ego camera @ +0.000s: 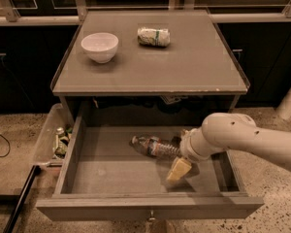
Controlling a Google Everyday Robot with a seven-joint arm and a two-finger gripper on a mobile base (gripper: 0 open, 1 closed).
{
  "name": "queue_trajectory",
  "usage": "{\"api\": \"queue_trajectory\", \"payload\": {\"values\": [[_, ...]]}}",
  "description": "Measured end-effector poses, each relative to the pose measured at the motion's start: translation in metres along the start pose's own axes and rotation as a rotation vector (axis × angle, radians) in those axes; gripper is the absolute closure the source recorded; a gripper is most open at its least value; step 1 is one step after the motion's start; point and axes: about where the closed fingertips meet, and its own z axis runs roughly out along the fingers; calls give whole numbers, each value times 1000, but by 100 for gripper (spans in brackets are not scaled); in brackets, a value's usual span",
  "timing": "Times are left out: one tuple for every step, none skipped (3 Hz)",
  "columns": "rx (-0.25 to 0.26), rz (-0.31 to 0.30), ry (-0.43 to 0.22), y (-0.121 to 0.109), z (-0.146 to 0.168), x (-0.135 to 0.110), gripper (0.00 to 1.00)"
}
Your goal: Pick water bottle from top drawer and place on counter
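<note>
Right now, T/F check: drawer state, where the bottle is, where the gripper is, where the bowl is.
1. The top drawer is open. True.
2. The water bottle lies on its side in the drawer. True.
3. The gripper hovers above the counter. False: it is down inside the drawer, by the bottle's right end.
4. The white bowl sits in the drawer. False: it is on the counter, left of the wrapped packet.

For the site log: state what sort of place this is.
Likely an indoor kitchen-like test area: a counter with a white bowl, an open top drawer, speckled floor. The gripper sits in the drawer by the water bottle.
</note>
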Motion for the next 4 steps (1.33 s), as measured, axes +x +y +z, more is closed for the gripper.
{"api": "queue_trajectory", "payload": {"values": [[12,5,-8,-2,1,-2,19],[12,5,-8,-2,1,-2,43],[12,5,-8,-2,1,-2,64],[-23,20,7,18,-14,9,88]]}}
